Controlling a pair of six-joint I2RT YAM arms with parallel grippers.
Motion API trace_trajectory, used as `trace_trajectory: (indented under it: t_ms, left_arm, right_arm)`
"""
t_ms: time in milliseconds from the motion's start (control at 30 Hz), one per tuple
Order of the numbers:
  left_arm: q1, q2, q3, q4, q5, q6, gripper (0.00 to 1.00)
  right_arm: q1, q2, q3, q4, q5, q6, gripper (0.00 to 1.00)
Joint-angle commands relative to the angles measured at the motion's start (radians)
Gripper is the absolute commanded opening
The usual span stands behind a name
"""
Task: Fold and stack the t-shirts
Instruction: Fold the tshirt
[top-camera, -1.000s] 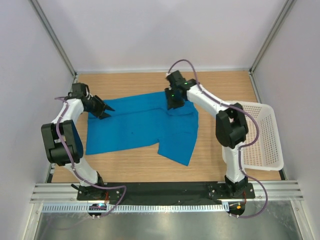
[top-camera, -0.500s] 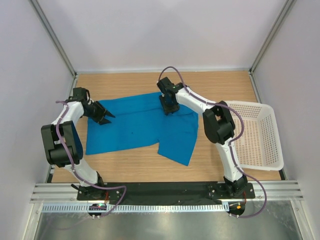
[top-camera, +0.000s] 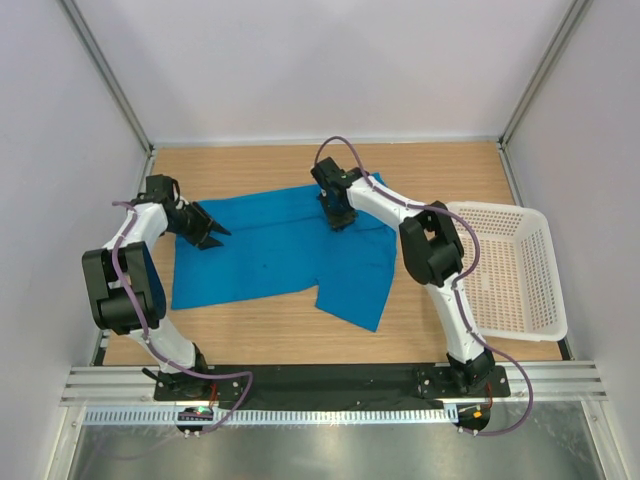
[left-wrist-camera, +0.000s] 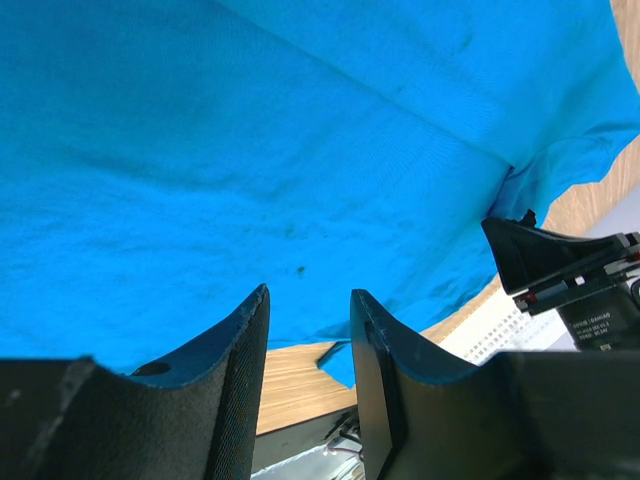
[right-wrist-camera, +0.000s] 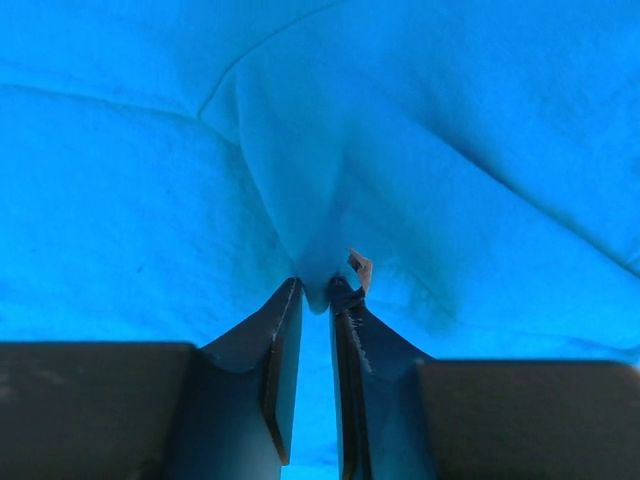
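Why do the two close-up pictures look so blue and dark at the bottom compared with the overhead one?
Top view: soft even light, all sharp, faint shadows beside the shirt. Left wrist view: the camera hangs close over the cloth, so its dark fingers block the bottom. Right wrist view: shirt fills the frame; fingers slightly blurred, a shadowed crease where they pinch.

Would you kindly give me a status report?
Left pincer open over the t-shirt, near left edge. Right pincer shut on a pinch near its far edge. T-shirt partly folded. Basket off right, nothing in the way.
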Motion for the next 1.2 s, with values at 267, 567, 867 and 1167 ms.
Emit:
trace_trajectory:
  t_ms: [267, 567, 867, 1167]
  left_arm:
    - [0.006, -0.013, 0.018, -0.018, 0.014, 0.021, 0.39]
    - [0.004, 0.000, 0.016, -0.011, 0.026, 0.021, 0.39]
    - [0.006, 0.026, 0.009, -0.014, 0.045, 0.027, 0.39]
    - [0.006, 0.042, 0.022, -0.016, 0.048, 0.032, 0.39]
  right_arm:
    - [0.005, -0.029, 0.124, -0.039, 0.019, 0.025, 0.01]
    - [0.002, -0.015, 0.227, -0.185, -0.083, 0.084, 0.01]
    - [-0.005, -0.005, 0.237, -0.281, -0.206, 0.121, 0.09]
    - [-0.118, -0.093, 0.110, -0.156, -0.390, 0.274, 0.43]
